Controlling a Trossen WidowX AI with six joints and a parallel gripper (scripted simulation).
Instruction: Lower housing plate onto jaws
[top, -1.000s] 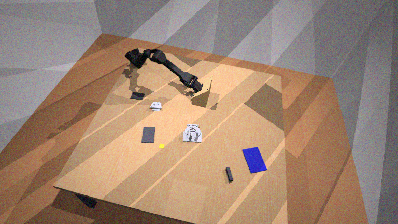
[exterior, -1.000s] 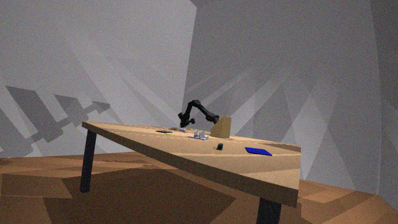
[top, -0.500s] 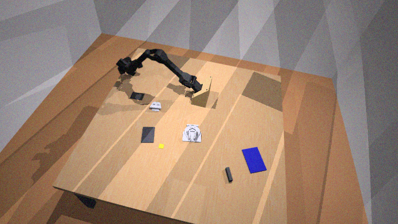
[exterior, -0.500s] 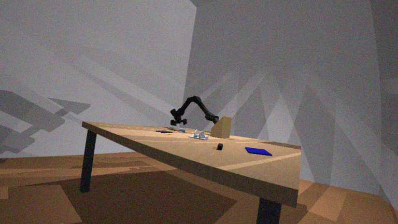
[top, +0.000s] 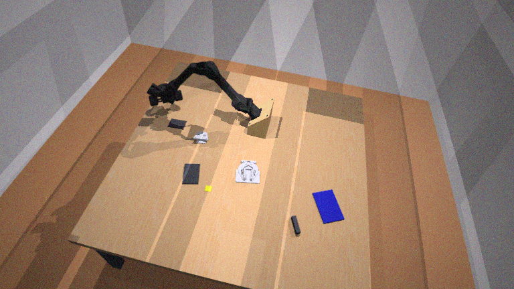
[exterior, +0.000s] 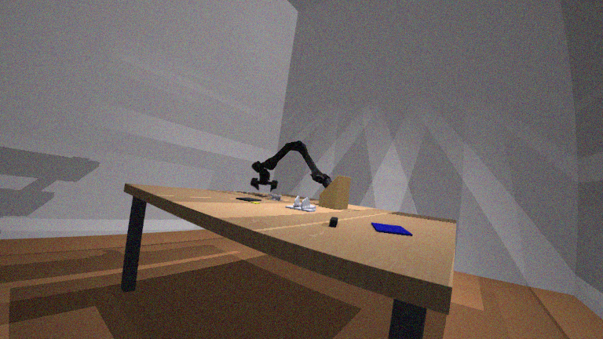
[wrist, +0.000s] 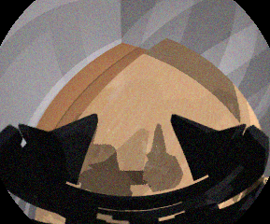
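Note:
The white base (top: 247, 180) (exterior: 309, 209) sits near the middle of the table, with the two pale jaws (exterior: 301, 202) standing up from it. A smaller white piece, apparently the housing plate (top: 201, 138) (exterior: 275, 197), lies apart from the base, farther back and left in the top view. Its exact tilt is too small to tell. My gripper (top: 164, 100) (exterior: 264, 187) (wrist: 135, 118) is open and empty, raised above the table's back left part, beyond the housing plate. The wrist view shows only tabletop and shadows between the fingers; neither white part shows there.
A dark block (top: 177, 123) lies just behind the housing plate. A dark flat plate (top: 191, 174) (exterior: 248, 199) and a yellow square (top: 207, 188) lie left of the base. A black bar (top: 295, 225) (exterior: 333, 222) and a blue plate (top: 328, 206) (exterior: 391, 228) lie to the right. A tan upright panel (exterior: 338, 193) stands by the arm's mount.

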